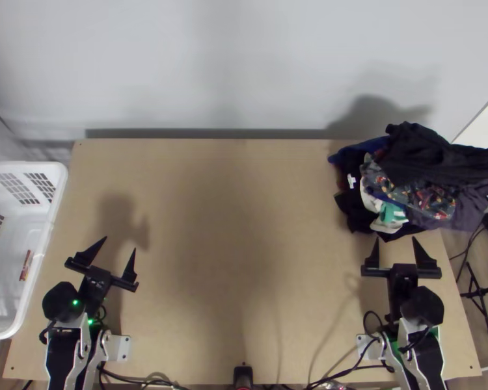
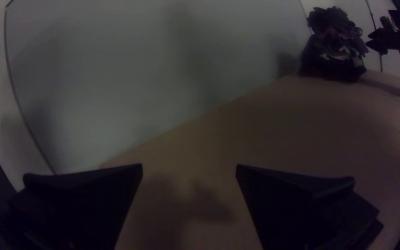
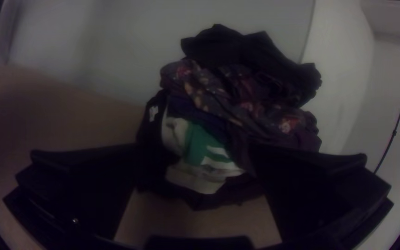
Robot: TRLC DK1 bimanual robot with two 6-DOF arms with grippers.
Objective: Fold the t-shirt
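Note:
In the top view my left gripper (image 1: 120, 246) stands open over the table's left side, nothing between its fingers. My right gripper (image 1: 396, 239) is open just short of a heap of bunched clothes (image 1: 410, 195) at the far right; it holds none of them. The heap has black, floral, purple, white and green pieces; I cannot tell which is a t-shirt. In the left wrist view my left gripper (image 2: 189, 165) has its fingers wide apart above bare wood. In the right wrist view the heap (image 3: 237, 97) rises beyond my right gripper's (image 3: 193, 146) spread fingers.
A white plastic basket (image 1: 49, 221) stands along the left edge of the wooden table (image 1: 237, 227). Cables run along the near edge by both arm bases. A pale wall (image 1: 231, 65) rises behind the far edge, and a black stand (image 1: 479, 296) is at the right.

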